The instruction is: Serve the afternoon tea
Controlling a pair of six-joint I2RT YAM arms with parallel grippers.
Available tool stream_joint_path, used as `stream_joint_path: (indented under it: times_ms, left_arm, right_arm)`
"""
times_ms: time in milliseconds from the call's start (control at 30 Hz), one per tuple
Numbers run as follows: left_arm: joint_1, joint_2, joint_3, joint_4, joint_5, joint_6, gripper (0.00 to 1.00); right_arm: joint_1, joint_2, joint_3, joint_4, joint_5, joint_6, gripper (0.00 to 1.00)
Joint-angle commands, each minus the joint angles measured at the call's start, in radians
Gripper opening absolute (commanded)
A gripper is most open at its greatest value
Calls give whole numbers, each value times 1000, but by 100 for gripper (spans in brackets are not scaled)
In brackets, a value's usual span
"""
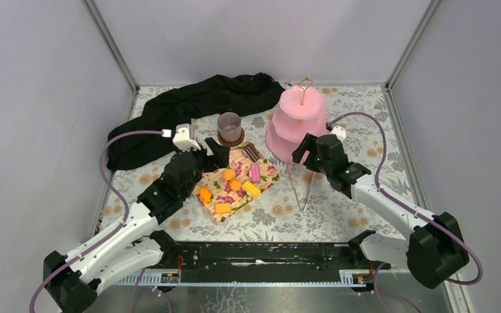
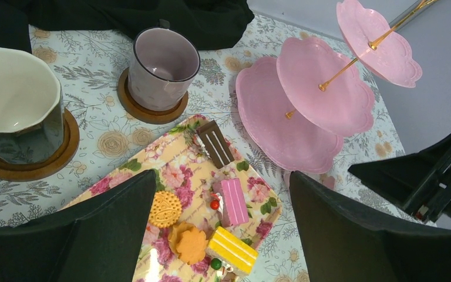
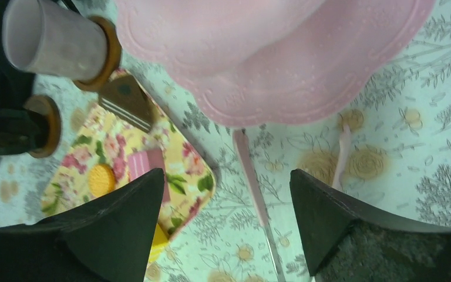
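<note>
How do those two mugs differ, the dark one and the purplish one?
The dark mug is near-black outside with a cream lining; the mauve-grey mug is one pale colour inside and out. The dark mug's rim is angular and faceted; the mauve-grey mug's is round. Both stand upright, look empty, and each sits on a round wooden coaster.

Plain grey walls (image 1: pixel 254 36) box in the desk (image 1: pixel 391 134) on three sides, silvery metal struts (image 1: pixel 112 47) running up the back corners. Soft, even light falls on the desk's pale leaf-and-flower covering (image 1: pixel 339 218).
</note>
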Motion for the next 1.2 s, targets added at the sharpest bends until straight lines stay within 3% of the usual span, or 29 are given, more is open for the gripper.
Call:
stream_joint_path:
  times_ms: [0,233,467,800,1167]
  left_arm:
    - [4,-2,-13,56,-27,15,91]
    - [5,2,-12,57,-28,16,91]
    - [4,4,-14,54,-34,14,91]
    - [4,8,-15,53,-38,4,91]
    - [4,22,-10,50,-24,-5,91]
  right_arm:
    - [93,-17,15,-129,160,-14,86]
    - [218,10,-8,-272,327,88,86]
    - [259,12,-42,-340,378,135,87]
    - [280,82,-61,-300,360,100,95]
    - [282,198,-75,-233,355,79,96]
